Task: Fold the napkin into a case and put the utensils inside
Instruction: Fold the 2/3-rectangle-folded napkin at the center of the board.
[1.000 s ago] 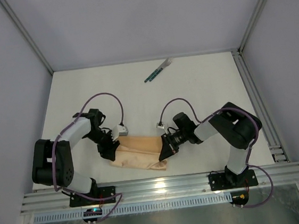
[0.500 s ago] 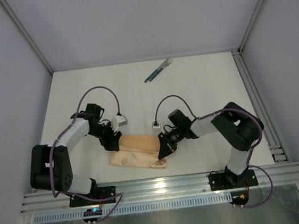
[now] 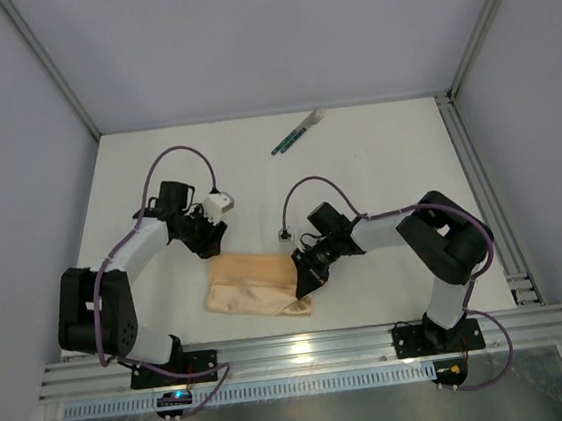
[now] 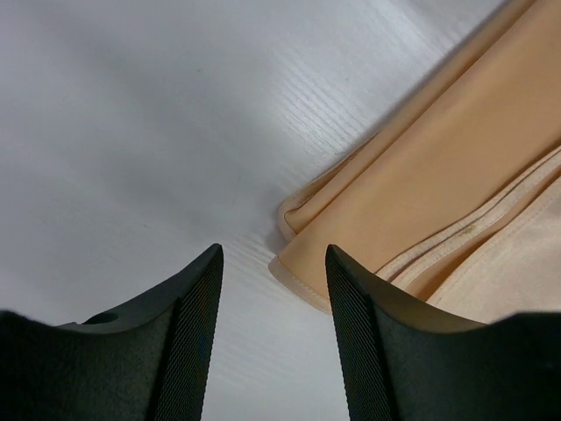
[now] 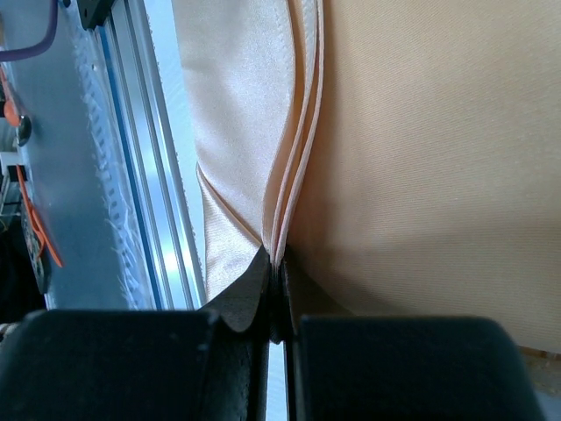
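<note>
- While both arms reach inward from the near edge, the white table [image 3: 386, 159] carries everything, with a metal rail [image 3: 306, 353] running along its near side.
- The left arm [image 3: 134, 251] rises along the left side and bends back toward the middle. The right arm [image 3: 435, 244] folds over and stretches leftward, low over the table.
- The napkin [image 3: 254, 284] lies folded into a narrow peach-tan band at the front of the table, its long side running left to right between the two grippers. The wrist views show several layers stacked, with hemmed edges lying one over another.
- The right gripper [image 3: 301, 279] sits at the napkin's right end. In the right wrist view its fingers [image 5: 237, 307] are pressed together, pinching the layered cloth edges where they meet.
- The left gripper [image 3: 214, 244] is just beyond the napkin's far left corner. In the left wrist view its fingers [image 4: 188, 324] stand partly apart over bare table and hold nothing. The folded corner lies just ahead of the tips, nearer the right-hand finger.
- The utensils [image 3: 298, 131] lie bundled together at the back of the table, well apart from the napkin. They are set on a diagonal, with the dark green handles toward the near left and the pale ends toward the far right.
</note>
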You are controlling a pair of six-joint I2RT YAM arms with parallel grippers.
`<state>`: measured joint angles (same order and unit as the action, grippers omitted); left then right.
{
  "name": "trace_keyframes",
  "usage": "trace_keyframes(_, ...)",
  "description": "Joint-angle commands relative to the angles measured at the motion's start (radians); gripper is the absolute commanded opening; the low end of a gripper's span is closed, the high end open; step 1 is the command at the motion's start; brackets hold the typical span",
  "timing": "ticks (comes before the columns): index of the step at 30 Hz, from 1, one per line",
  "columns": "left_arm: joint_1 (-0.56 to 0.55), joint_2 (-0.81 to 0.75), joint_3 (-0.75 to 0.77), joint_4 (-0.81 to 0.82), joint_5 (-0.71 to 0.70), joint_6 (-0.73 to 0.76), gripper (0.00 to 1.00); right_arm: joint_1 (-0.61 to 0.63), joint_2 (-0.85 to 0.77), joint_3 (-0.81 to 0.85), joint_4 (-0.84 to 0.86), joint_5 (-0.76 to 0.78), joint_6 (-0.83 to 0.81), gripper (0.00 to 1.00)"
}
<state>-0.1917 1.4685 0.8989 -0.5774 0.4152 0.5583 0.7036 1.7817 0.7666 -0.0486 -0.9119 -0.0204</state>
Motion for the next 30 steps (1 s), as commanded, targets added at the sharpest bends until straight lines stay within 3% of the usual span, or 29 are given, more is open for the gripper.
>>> trace_keyframes(1,-0.011,0.027,-0.038,0.050,-0.043,0.031,0.53,0.013,0.015,0.043,-0.089,0.033,-0.102,0.04)
trace_keyframes(8,-0.018,0.029,-0.049,-0.010,-0.006,0.107,0.54,0.039,0.019,0.088,-0.152,0.059,-0.159,0.04)
trace_keyframes(11,-0.022,0.046,-0.057,0.008,-0.024,0.098,0.40,0.071,0.031,0.106,-0.191,0.054,-0.200,0.04)
trace_keyframes(12,-0.020,0.049,-0.058,0.014,-0.024,0.098,0.28,0.079,0.036,0.114,-0.198,0.047,-0.210,0.04)
trace_keyframes(15,-0.022,0.050,-0.061,0.014,-0.016,0.098,0.12,0.100,0.050,0.125,-0.221,0.000,-0.246,0.04)
trace_keyframes(18,-0.022,0.044,-0.064,0.010,-0.010,0.104,0.00,0.105,0.053,0.135,-0.224,-0.024,-0.269,0.04)
trace_keyframes(25,-0.022,0.029,-0.072,0.047,-0.024,0.077,0.00,0.111,0.056,0.169,-0.260,0.013,-0.322,0.04)
trace_keyframes(30,-0.022,-0.110,-0.045,0.021,-0.024,0.040,0.36,0.111,0.068,0.158,-0.195,0.048,-0.221,0.04)
